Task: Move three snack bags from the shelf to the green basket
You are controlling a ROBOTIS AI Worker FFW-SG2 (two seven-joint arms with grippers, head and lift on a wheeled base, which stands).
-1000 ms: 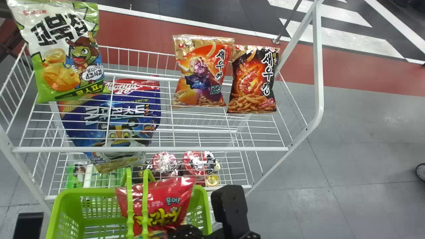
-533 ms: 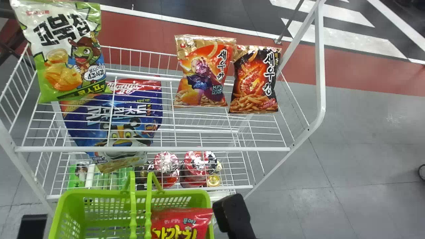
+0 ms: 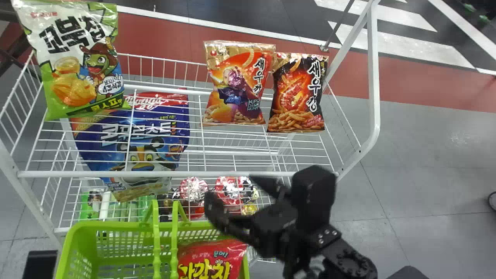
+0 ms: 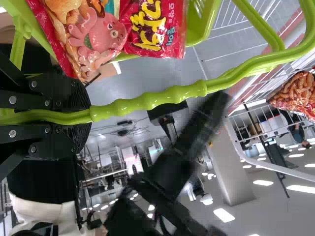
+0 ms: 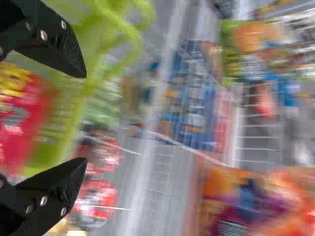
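Observation:
My right gripper (image 3: 240, 195) is open above the basket's right rear rim in the head view; in the right wrist view the right gripper (image 5: 83, 118) has nothing between its fingers. A red snack bag (image 3: 211, 260) lies in the green basket (image 3: 71, 242), at its right side. Part of my left arm (image 3: 40, 263) shows at the lower left; in the left wrist view my left gripper (image 4: 81, 118) is shut on the basket handle (image 4: 147, 101). On the upper shelf are an orange bag (image 3: 236, 85), a black-and-orange bag (image 3: 297, 93) and a green-and-white bag (image 3: 77, 62).
The white wire shelf (image 3: 178, 174) stands behind the basket, its slanted right post (image 3: 372, 77) near the black-and-orange bag. A blue bag (image 3: 135, 143) stands below the upper rack, with red-lidded cups (image 3: 193, 190) and green packages (image 3: 124, 209) on the lower level.
The red bag has dropped lower into the basket and my right gripper has let it go. That gripper has risen out, up and to the right. The shelf bags have kept their places.

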